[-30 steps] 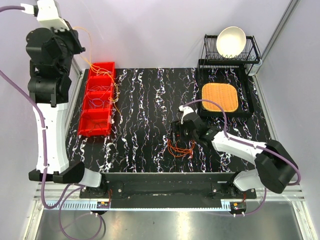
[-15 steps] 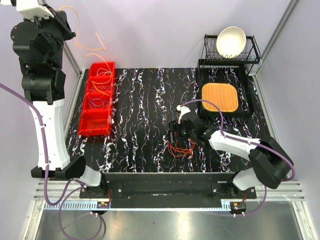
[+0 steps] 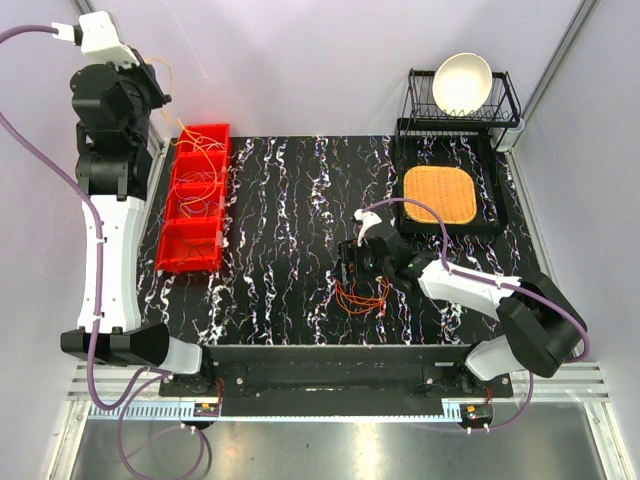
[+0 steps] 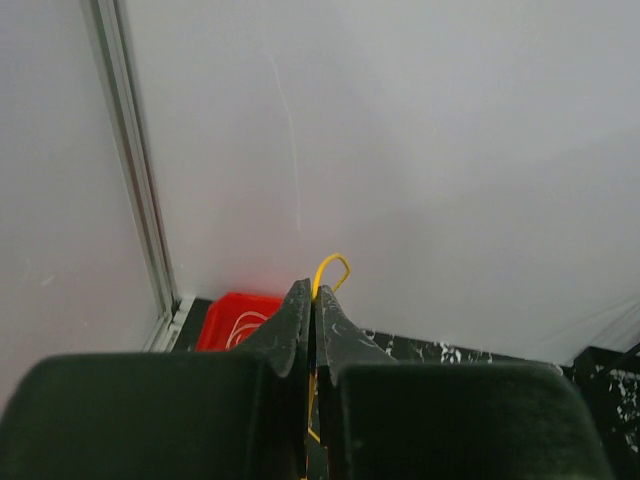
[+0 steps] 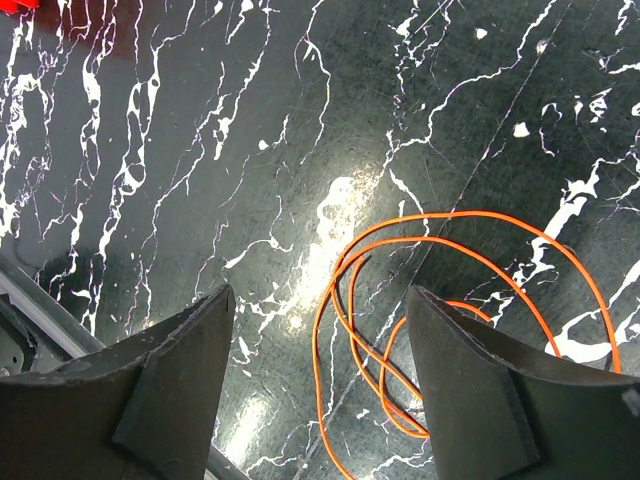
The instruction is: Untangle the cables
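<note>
My left gripper (image 3: 155, 88) is raised high at the far left, above the red bins (image 3: 178, 262). It is shut on a thin yellow cable (image 3: 183, 132) that hangs down into the farthest bin. In the left wrist view the jaws (image 4: 314, 292) are pressed together with the yellow cable's loop (image 4: 334, 266) sticking out past the tips. More thin cables (image 3: 202, 183) lie in the bins. An orange cable coil (image 3: 362, 298) lies on the black marbled surface. My right gripper (image 3: 358, 268) is open and empty just above it; the coil (image 5: 470, 300) lies between and to the right of the jaws (image 5: 320, 295).
A dish rack (image 3: 505, 105) with a white bowl (image 3: 462, 82) stands at the back right. In front of it, an orange woven mat (image 3: 440, 195) lies on a black tray (image 3: 494, 225). A metal frame post (image 4: 135, 180) runs beside the left gripper.
My left arm lifted the yellow cable higher and to the left, then came back down and right to about where it was. The right gripper has hardly moved.
</note>
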Robot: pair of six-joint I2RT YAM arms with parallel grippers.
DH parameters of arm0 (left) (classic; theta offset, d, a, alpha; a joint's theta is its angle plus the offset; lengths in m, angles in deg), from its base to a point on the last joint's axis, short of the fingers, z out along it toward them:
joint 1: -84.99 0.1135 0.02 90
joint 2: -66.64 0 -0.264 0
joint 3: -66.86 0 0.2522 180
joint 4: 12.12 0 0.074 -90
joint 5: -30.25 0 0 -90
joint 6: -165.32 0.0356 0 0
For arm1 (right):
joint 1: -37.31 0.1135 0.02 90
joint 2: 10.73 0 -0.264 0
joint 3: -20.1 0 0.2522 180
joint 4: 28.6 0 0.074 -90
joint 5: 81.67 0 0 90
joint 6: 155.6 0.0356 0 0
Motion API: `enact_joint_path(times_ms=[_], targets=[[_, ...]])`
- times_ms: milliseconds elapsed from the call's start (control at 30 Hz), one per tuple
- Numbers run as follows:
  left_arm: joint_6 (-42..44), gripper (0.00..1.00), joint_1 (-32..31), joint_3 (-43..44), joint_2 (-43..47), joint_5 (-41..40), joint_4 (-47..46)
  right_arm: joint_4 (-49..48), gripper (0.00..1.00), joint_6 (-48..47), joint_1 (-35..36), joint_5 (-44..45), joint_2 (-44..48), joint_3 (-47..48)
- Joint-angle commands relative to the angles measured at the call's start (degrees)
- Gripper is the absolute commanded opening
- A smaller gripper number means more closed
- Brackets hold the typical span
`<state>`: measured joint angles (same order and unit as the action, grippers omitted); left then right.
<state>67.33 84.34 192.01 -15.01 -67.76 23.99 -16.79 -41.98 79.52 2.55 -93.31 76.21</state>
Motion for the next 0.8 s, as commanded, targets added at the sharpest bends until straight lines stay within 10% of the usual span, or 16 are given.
enact_joint_path(times_ms=[0, 767], targets=[[0.61, 0.00, 0.56, -2.75, 3.25, -2.18, -6.00, -2.53, 0.74, -0.24, -0.56, -1.42, -0.38, 0.63], [-7.30, 0.00, 9.43, -36.43, 12.49, -1.49, -12.94, -2.61, 0.74, -0.06, -1.00, -3.01, -1.35, 1.07]])
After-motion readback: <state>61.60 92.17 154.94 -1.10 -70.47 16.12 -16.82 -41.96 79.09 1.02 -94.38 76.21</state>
